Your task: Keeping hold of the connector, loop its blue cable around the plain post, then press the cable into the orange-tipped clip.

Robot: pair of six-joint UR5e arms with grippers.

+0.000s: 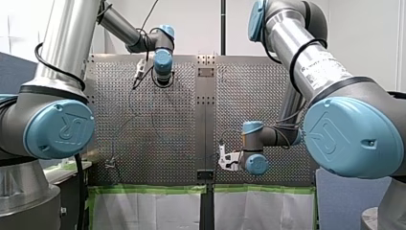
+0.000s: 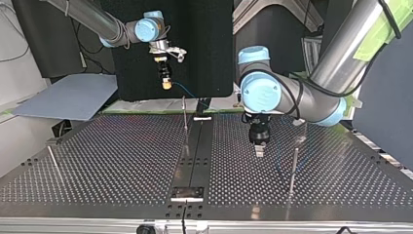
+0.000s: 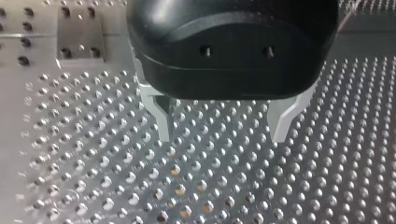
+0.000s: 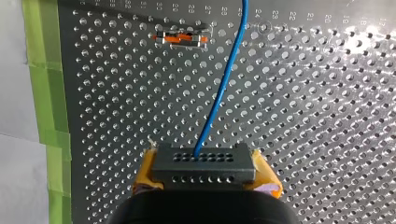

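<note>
Upper left of top view: right gripper (image 2: 166, 85) clamps connector (image 4: 203, 169); blue cable (image 4: 223, 84) runs straight ahead, orange-tipped clip (image 4: 182, 39) just beside it; left gripper (image 3: 222, 135) spread, empty.

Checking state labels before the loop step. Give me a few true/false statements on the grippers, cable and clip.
1. My right gripper is shut on the connector, and the blue cable runs out of the connector ahead of it. True.
2. My left gripper holds the blue cable. False: it is open and empty.
3. The blue cable is seated in the orange-tipped clip. False: in the right wrist view it runs past the clip's end, not in it.
4. My left gripper hangs over the perforated table. True.
</note>
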